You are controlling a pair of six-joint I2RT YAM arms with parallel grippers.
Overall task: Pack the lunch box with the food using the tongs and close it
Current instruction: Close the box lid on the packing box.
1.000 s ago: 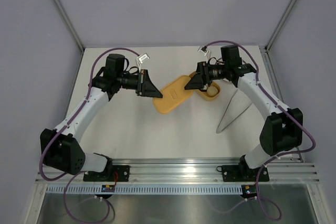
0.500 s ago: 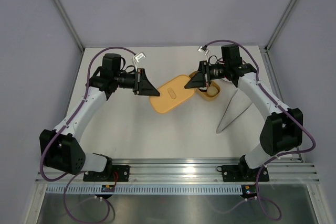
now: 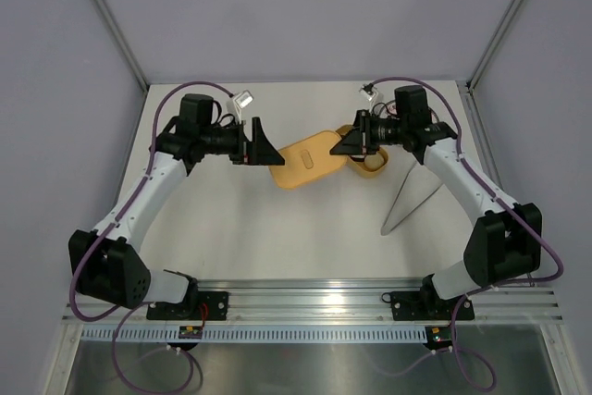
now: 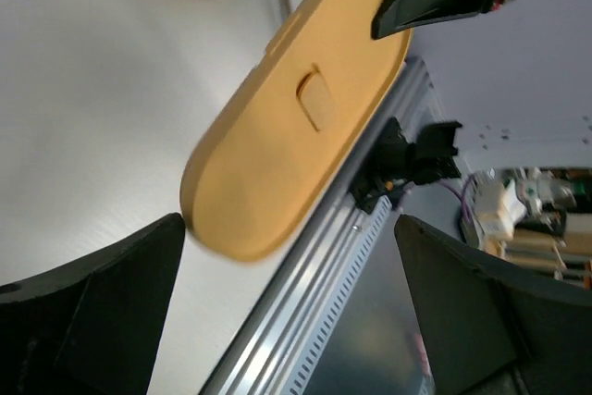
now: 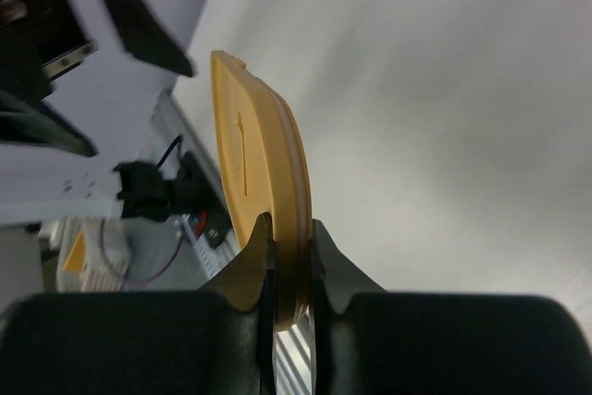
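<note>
The mustard-orange oval lid (image 3: 308, 158) of the lunch box hangs well above the table. My right gripper (image 3: 339, 147) is shut on the lid's right end; in the right wrist view the lid (image 5: 257, 150) stands edge-on between my fingertips (image 5: 289, 265). My left gripper (image 3: 270, 153) is open just off the lid's left end and touches nothing; the lid (image 4: 296, 117) lies beyond its spread fingers (image 4: 92, 312). The box's base (image 3: 372, 170) sits behind the right gripper with a beige piece of food (image 3: 373, 161) in it. The silver tongs (image 3: 407, 203) lie on the table to the right.
The aluminium rail (image 3: 314, 291) runs along the table's near edge. Grey walls close in the back and both sides. White table surface (image 3: 277, 228) stretches between the two arms.
My left gripper opened, let go of the lid's left end and drew back a little. My right gripper closed on the lid's right end, and the lid shifted slightly right.
</note>
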